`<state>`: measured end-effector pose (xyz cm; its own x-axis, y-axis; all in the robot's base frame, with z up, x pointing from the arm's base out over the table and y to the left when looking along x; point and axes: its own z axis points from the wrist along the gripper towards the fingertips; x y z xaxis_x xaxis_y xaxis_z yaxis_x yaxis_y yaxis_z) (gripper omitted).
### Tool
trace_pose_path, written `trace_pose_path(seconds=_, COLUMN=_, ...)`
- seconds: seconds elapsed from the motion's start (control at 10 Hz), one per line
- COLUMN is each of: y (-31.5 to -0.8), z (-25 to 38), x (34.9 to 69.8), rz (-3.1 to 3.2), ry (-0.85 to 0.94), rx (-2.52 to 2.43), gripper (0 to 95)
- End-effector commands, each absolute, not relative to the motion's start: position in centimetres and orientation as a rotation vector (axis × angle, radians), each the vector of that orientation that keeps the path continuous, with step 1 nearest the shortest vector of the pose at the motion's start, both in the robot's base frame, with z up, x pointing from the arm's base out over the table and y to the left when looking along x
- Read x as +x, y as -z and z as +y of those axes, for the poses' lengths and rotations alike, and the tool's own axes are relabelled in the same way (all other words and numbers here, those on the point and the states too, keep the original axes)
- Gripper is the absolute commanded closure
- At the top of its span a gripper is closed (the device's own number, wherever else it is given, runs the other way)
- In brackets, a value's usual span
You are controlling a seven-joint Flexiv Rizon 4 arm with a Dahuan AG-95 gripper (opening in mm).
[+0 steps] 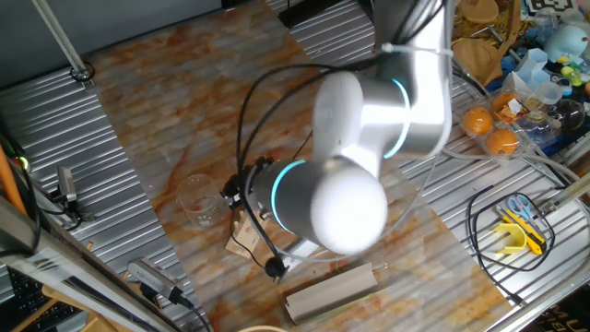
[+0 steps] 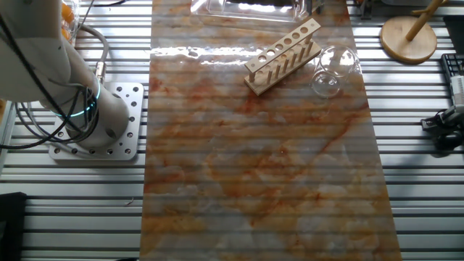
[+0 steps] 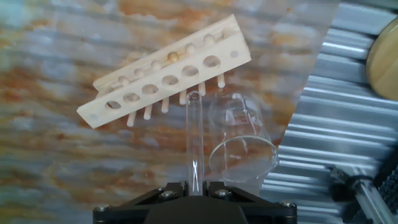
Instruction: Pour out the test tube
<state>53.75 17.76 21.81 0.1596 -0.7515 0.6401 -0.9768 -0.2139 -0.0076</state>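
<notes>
Gripper (image 3: 195, 186) grasps 1 test tube (image 3: 194, 140) near 1 beaker (image 3: 239, 143), 1 rack (image 3: 165, 71).

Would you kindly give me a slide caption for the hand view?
Gripper holds the test tube upright beside the beaker, above the wooden rack.

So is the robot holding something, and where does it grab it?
Yes, the fingers pinch the thin glass test tube at its upper end, near the beaker.
</notes>
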Motion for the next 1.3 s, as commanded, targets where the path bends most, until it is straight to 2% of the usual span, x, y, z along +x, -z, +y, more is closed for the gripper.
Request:
trace_pose_path(seconds=0.1, y=-21.66, z=17.45, x=53.47, rz=-1.618, ry=-0.756, rx=2.036, gripper=95.0)
trace_pose_path(seconds=1.3, y=-20.81, z=17.29, x=52.91, rz=-1.498, ry=-0.797, rx=2.002, gripper=95.0)
